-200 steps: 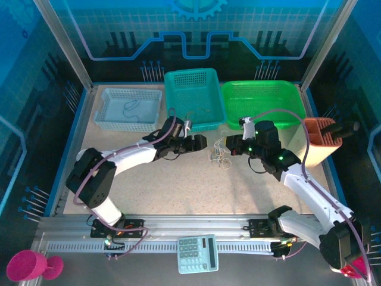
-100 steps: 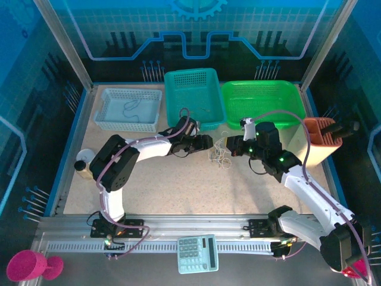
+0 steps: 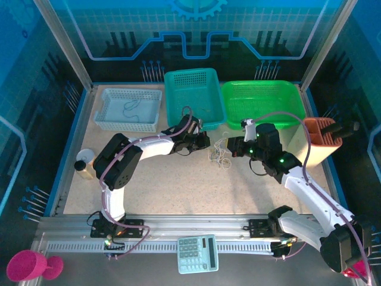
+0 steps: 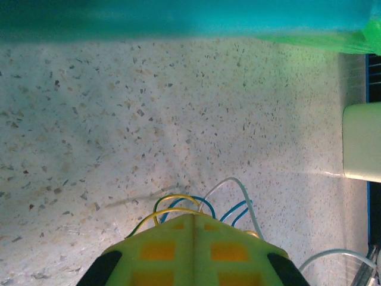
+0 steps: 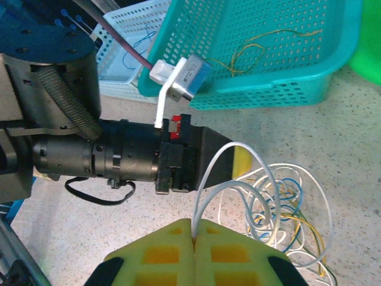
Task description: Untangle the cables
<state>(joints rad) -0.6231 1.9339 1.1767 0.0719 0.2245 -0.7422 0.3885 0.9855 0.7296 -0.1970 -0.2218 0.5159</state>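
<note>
The cables [image 3: 219, 155] lie as a small tangle of white, yellow and blue wires on the speckled table, between my two grippers. My right gripper [image 5: 193, 223] is shut on a white cable [image 5: 239, 143], which arches up from the seam of its pads and curls back into the tangle [image 5: 286, 202]. My left gripper [image 3: 203, 142] sits at the tangle's left edge with its pads closed flat together. In the left wrist view, yellow, blue and white loops [image 4: 238, 182] show just past its tip [image 4: 193, 215]. Whether a wire is pinched there I cannot tell.
A teal basket [image 3: 193, 98] behind the tangle holds a yellow wire. A pale blue basket [image 3: 128, 110] with a wire stands at the back left, a green basket [image 3: 262, 101] at the back right. An orange holder [image 3: 321, 140] stands far right, a bottle [image 3: 86, 162] far left.
My left arm has swung in, carrying its gripper rightward to the tangle's left edge. The right gripper has hardly moved and still holds the white cable.
</note>
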